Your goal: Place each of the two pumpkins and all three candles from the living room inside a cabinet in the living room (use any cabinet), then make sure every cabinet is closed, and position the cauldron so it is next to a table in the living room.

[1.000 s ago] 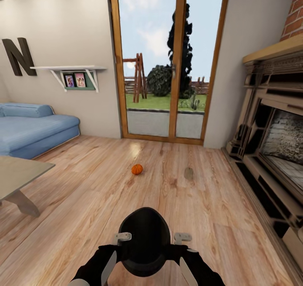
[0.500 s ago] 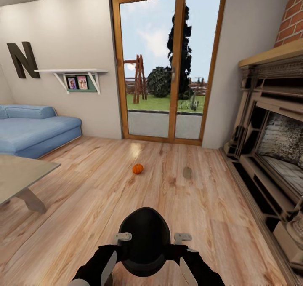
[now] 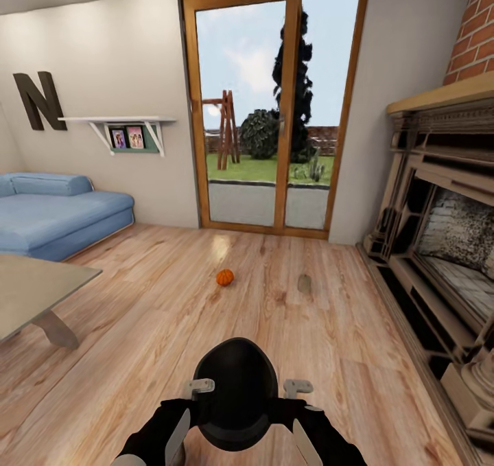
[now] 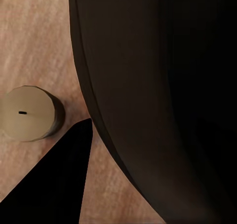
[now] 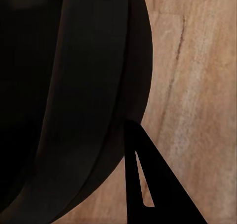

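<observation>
So, only a camera swing, more of the table [image 3: 34,287] showing, floor stuff unmoved, meaning still on approach. Counting one pumpkin [image 3: 224,277] mid-floor, one candle [image 3: 304,284] near its right, a second candle [image 4: 27,113] beside the left gripper [image 4: 66,172]. Can't tell spread or pressed for it or the right gripper [image 5: 148,184]
</observation>
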Controlling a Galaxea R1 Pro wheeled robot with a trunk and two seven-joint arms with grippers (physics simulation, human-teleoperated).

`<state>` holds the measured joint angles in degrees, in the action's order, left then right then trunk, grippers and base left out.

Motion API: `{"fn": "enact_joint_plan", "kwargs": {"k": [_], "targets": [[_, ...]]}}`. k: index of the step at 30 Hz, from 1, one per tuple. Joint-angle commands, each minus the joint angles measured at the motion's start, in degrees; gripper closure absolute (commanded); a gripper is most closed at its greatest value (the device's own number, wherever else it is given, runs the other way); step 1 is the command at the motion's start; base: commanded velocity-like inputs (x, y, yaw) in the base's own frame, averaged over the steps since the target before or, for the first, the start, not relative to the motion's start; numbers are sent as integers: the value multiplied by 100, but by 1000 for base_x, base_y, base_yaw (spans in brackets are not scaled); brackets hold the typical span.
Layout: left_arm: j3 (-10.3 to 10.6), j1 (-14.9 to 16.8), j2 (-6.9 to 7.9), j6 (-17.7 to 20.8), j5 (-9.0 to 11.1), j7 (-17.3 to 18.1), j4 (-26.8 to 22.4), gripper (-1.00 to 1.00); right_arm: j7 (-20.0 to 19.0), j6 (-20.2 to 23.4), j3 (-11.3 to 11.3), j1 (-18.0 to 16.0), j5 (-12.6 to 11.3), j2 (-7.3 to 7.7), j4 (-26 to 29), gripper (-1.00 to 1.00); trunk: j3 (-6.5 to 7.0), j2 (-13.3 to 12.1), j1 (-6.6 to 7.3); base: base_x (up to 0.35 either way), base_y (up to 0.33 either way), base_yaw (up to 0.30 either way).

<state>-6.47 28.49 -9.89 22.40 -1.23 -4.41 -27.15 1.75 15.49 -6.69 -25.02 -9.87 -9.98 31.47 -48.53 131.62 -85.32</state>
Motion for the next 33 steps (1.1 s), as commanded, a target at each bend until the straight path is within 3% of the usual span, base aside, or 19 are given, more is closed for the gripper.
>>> {"fn": "enact_joint_plan", "kwargs": {"k": [1,33], "targets": [[32,-1,-4,-7,141,11,17,100,-17,-74,0,-3,3,-2,17,100,19,-41,23,0,0,0],[32,-1,-4,-7,143,19,17,100,-17,-152,0,-3,2,-2,17,100,594,-1324,726,0,0,0]]}}
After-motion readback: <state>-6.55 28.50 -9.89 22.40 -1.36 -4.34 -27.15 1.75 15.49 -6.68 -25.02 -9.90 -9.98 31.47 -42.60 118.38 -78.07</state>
